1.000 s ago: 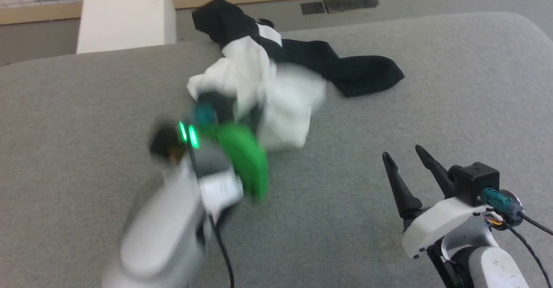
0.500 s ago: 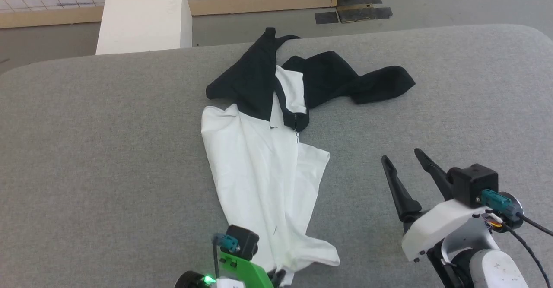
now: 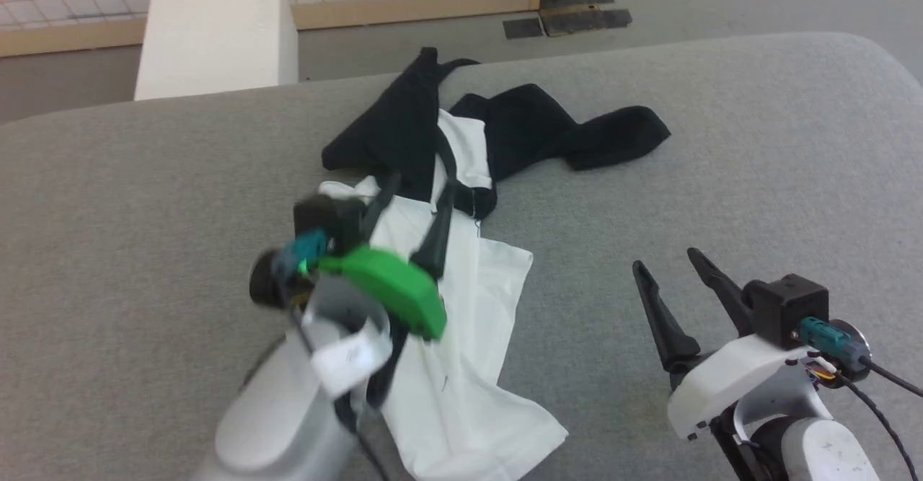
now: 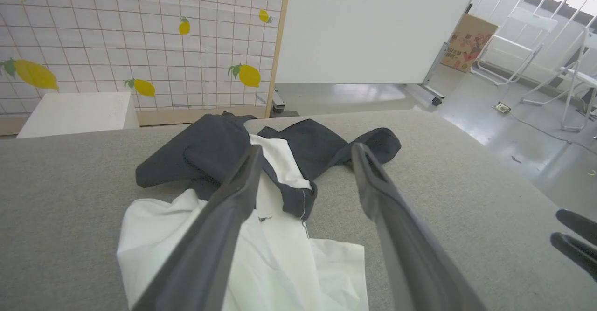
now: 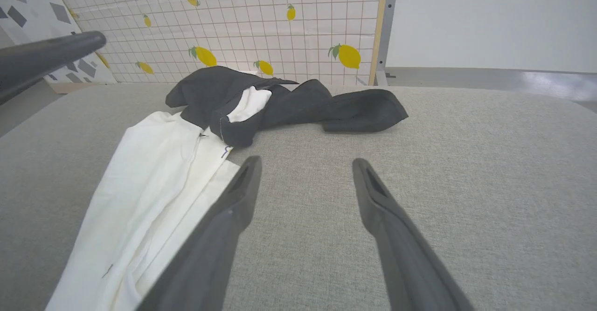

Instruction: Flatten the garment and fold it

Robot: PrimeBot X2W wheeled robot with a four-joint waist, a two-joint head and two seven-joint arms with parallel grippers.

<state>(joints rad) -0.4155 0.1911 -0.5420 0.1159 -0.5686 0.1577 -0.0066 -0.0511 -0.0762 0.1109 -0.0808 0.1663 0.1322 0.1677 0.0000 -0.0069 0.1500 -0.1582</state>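
Releasing garment (image 3: 479,301), left tool (image 3: 422,182) moved forward.

The garment (image 3: 476,301) has a white body with black sleeves and shoulders. The worktop (image 3: 721,142) is plain grey. Beyond its far edge, a white gridded screen (image 4: 140,45) carries yellow lemons with green leaves.

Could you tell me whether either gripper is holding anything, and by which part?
Nothing is held: the left gripper hovers open over the white-bodied, black-sleeved thin shirt, and the right gripper stands open beside it.
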